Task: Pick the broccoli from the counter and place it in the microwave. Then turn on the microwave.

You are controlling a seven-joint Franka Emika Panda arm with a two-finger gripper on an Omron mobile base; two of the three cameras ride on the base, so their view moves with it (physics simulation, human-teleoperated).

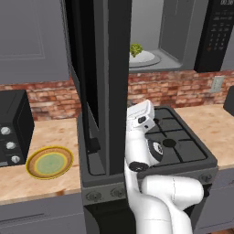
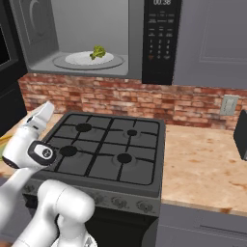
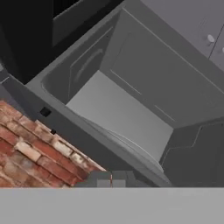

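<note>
Green broccoli (image 2: 99, 51) sits inside the microwave (image 2: 77, 29); its open door (image 1: 107, 87) could block the arm; hand state unclear.

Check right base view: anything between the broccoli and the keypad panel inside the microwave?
Yes. In the right base view, right of the broccoli come the white plate, the turntable, bare grey microwave floor and the door-frame edge before the keypad panel.

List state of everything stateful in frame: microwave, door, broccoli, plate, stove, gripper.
microwave: open, cavity lit grey.
microwave door: swung wide open, edge toward the left base camera.
broccoli: inside, on a white plate on the turntable.
yellow plate: on the counter, nothing on it.
stove: no flame, nothing on the burners.
gripper: open or shut, cannot tell.
</note>
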